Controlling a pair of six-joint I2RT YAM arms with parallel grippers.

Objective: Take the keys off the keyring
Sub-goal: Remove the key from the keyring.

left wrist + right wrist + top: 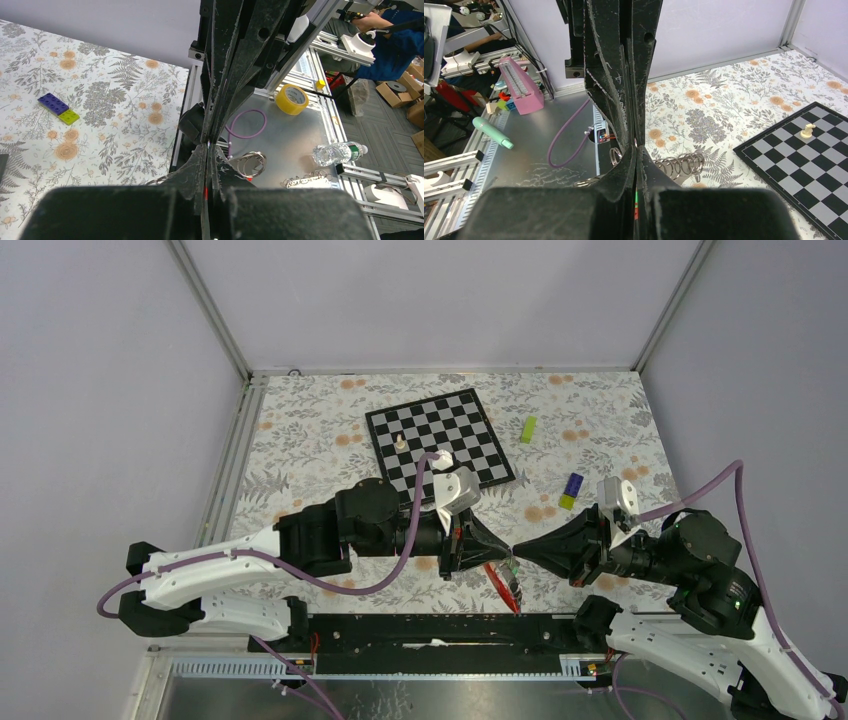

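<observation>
Currently both arms meet tip to tip above the middle of the table's [300, 440] near edge.

- Left pincer [503, 551]: fingers pressed together. In the left wrist view a thin red sliver of the keyring [205, 192] sits in the seam between them.
- Right pincer [522, 549]: fingers pressed together as well. In the right wrist view a thin green sliver, the head of one of the keys [636, 196], shows in the seam, with a trace of red just below it.
- Top view: the red strap [500, 585] hangs from the left pincer's tip and slants down toward the near edge. A green speck lies right where the two tips meet. The ring itself is too small to make out, and I cannot tell how many keys are on it.
- The two pincer tips are touching or nearly so; each wrist view shows the other pincer's fingers closing in from above.

Elsewhere on the table:
- Chessboard [440, 440] toward the far edge, with a white knight [401, 442] on it.
- Lime-green block [528, 428] just right of the board.
- Purple-and-yellow block [572, 488] nearer the right edge, well apart from the pincers.
</observation>
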